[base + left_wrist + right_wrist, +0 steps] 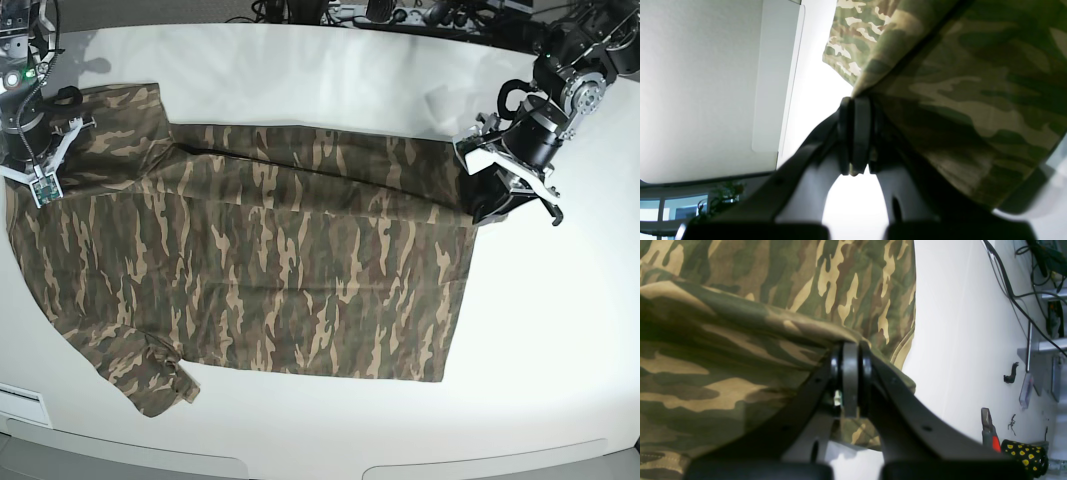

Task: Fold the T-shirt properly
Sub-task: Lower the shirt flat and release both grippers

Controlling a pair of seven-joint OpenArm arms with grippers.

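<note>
A brightly lit white table (330, 80) with cables (1013, 286) beyond its edge.

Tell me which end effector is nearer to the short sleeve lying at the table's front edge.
Right. The right end effector grips the T-shirt on the same side as that sleeve; the left end effector clamps the shirt's opposite end, across the table.

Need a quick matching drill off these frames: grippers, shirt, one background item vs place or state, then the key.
Column 1:
1. left gripper
2. right gripper
3. T-shirt
4. black roll with yellow dots

Column 2:
A. spread over the white table, far edge being folded over
B. lies at the table edge in the right wrist view
C. clamped on cloth at base view's right
D. clamped on cloth at base view's left

Pairs: 1-C, 2-D, 3-A, 4-B
</note>
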